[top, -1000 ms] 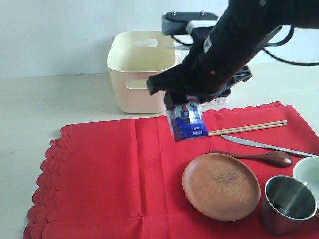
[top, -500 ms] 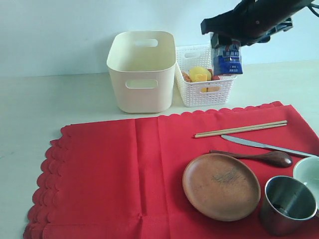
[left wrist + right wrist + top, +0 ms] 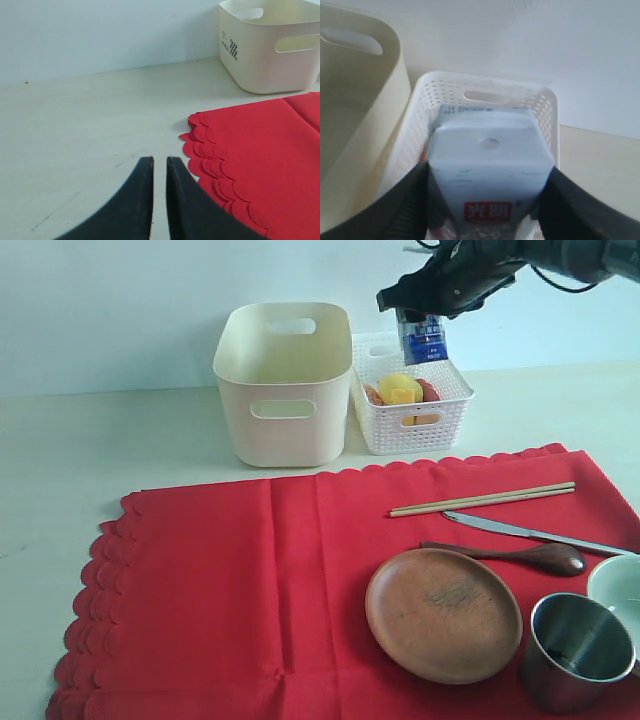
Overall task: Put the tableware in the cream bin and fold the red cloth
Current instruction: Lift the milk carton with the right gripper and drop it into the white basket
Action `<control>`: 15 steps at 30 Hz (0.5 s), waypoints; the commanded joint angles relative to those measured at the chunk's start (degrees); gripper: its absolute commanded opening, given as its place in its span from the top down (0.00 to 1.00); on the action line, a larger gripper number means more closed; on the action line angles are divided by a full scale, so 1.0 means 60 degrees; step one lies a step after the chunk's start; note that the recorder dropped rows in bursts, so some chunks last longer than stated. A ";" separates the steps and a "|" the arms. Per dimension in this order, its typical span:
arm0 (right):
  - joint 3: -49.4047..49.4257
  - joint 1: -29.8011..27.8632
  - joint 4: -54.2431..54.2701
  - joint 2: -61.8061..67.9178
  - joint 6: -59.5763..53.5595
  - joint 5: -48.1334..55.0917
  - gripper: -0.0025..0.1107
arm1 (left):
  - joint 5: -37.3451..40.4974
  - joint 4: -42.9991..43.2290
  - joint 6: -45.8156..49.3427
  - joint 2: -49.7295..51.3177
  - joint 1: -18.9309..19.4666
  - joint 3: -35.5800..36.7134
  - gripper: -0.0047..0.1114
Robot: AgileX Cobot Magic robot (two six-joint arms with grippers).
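The red cloth lies flat with a brown plate, dark spoon, knife, chopsticks, steel cup and pale bowl on its right half. Behind it stands the cream bin, nothing showing inside. My right gripper is shut on a blue-and-white milk carton, held over the white basket. My left gripper is slightly open and holds nothing, low over bare table beside the cloth's scalloped edge; it is out of the exterior view.
A white lattice basket with yellow and red food stands just right of the cream bin. The wall runs close behind both containers. Bare pale table stretches left of the cloth.
My right arm has carried the milk carton from over the cloth back and right, then a little left, so it now hangs over the white basket. The left gripper has not moved.
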 commanded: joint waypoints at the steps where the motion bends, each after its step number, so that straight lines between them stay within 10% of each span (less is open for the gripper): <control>1: -0.0675 -0.0097 -0.0076 0.0703 -0.0525 0.0032 0.98 | -0.0050 0.0055 0.0029 -0.0055 -0.0052 -0.0005 0.86; 9: -0.0675 -0.0097 -0.0143 0.1080 -0.1560 0.0220 0.95 | -0.0050 0.0055 0.0029 -0.0055 -0.0052 -0.0005 0.86; 15: -0.0675 -0.0097 -0.0143 0.0999 -0.1725 0.0279 0.52 | -0.0050 0.0055 0.0029 -0.0055 -0.0052 -0.0005 0.86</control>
